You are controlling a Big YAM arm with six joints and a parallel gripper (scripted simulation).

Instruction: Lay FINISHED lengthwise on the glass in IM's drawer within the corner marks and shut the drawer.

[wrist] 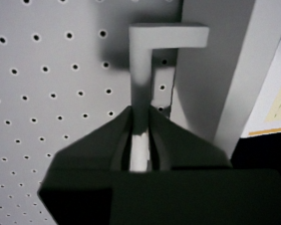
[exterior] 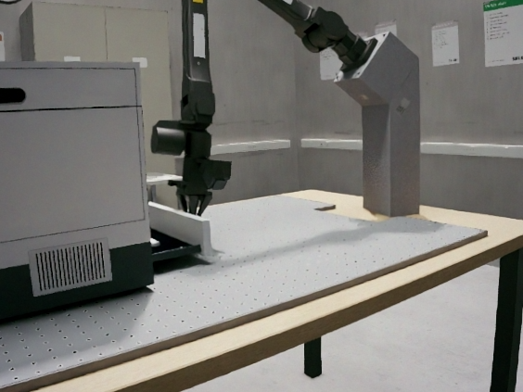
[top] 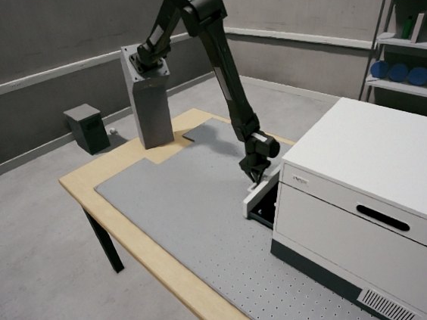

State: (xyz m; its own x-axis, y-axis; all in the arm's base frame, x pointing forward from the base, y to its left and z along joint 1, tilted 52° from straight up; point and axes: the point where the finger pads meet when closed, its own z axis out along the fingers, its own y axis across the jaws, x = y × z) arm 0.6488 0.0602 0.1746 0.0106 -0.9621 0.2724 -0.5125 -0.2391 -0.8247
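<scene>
The gel imager IM (top: 352, 141) (exterior: 70, 158) stands upright on the perforated board. Its drawer front (top: 261, 198) (exterior: 183, 221) (wrist: 249, 80) stands out from the housing, so the drawer is partly open. My gripper (top: 257, 182) (exterior: 199, 214) (wrist: 140, 112) points down in front of the drawer front and is shut on the drawer's white bar handle (wrist: 169, 37), around its long bar. The white cassette FINISHED (wrist: 256, 116), with a cream patch and an orange edge line, shows partly behind the drawer front at the wrist view's right edge. The rest of it, and how it lies within the marks, is hidden.
The perforated board (top: 163, 201) (exterior: 297, 270) lies on the wooden table (top: 159, 265) (exterior: 260, 330). The arm's grey pedestal (top: 153, 110) (exterior: 391, 158) stands at the table's far end from IM. A white flat-topped object (exterior: 162, 177) shows behind the wrist in the exterior view.
</scene>
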